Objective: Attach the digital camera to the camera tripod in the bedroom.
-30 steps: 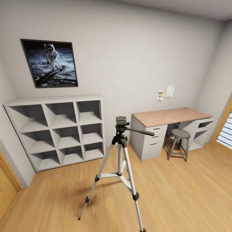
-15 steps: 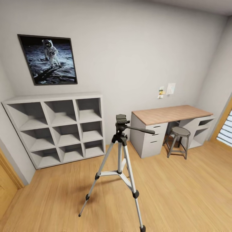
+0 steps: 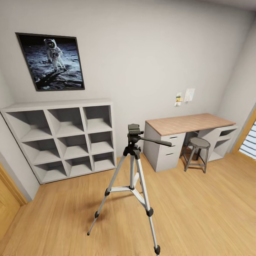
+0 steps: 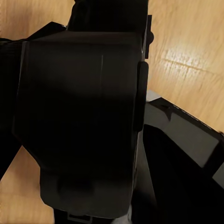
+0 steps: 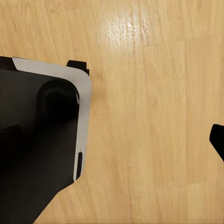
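Observation:
The camera tripod (image 3: 133,177) stands on the wood floor in the middle of the bedroom in the head view. Its three silver legs are spread and its black head (image 3: 134,131) is bare, with the pan handle (image 3: 156,142) pointing right. In the left wrist view a black boxy body, which I take for the digital camera (image 4: 79,107), sits right against the lens, and my left gripper (image 4: 88,140) appears shut on it. The right wrist view looks down on bare floor. My right gripper (image 5: 112,140) is open, with one black fingertip (image 5: 218,140) at the picture's edge.
A white cube shelf (image 3: 64,138) lines the back wall under an astronaut poster (image 3: 51,62). A wood-topped white desk (image 3: 188,124) with a grey round stool (image 3: 197,153) stands at the right. A wooden door frame (image 3: 9,192) is at the left. The robot's black base (image 5: 37,149) shows beside the right arm.
The whole head view has shifted a little, with the room sliding slightly up and left in the picture: the camera moved. The tripod and furniture have stayed in place.

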Tool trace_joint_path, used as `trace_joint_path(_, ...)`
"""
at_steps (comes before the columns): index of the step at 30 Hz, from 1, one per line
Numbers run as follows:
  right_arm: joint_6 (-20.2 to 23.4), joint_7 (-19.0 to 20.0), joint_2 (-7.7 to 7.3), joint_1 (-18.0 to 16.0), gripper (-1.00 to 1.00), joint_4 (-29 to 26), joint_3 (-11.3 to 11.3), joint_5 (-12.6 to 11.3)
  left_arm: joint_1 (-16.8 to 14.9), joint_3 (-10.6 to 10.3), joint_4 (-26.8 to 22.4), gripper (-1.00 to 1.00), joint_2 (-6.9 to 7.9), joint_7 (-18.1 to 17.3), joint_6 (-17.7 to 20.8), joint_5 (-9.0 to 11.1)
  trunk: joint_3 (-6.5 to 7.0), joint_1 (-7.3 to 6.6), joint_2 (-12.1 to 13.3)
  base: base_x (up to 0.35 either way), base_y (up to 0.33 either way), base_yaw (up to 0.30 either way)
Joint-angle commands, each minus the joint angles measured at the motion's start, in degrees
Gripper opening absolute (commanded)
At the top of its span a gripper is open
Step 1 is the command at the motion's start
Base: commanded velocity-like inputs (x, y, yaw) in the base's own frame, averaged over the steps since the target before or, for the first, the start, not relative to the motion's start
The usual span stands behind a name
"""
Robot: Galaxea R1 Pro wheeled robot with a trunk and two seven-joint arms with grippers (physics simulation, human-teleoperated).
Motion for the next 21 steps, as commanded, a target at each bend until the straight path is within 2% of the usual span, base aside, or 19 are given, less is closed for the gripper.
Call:
trace_joint_path(1,-0.32,0.09,0.0,-0.1,1.0,0.18,-0.11,0.49,-0.05,-0.51,-0.02,-1.0,0.0,0.08,0.06,0.31,-0.22,0.03,-0.13,0.0,0.0,0.0)
trace_joint_path(21,-0.31,0.09,-0.08,-0.1,1.0,0.18,-0.11,0.49,-0.07,-0.47,-0.01,-1.0,0.09,0.1,0.06,0.32,-2.05,0.03,-0.13,0.0,0.0,0.0)
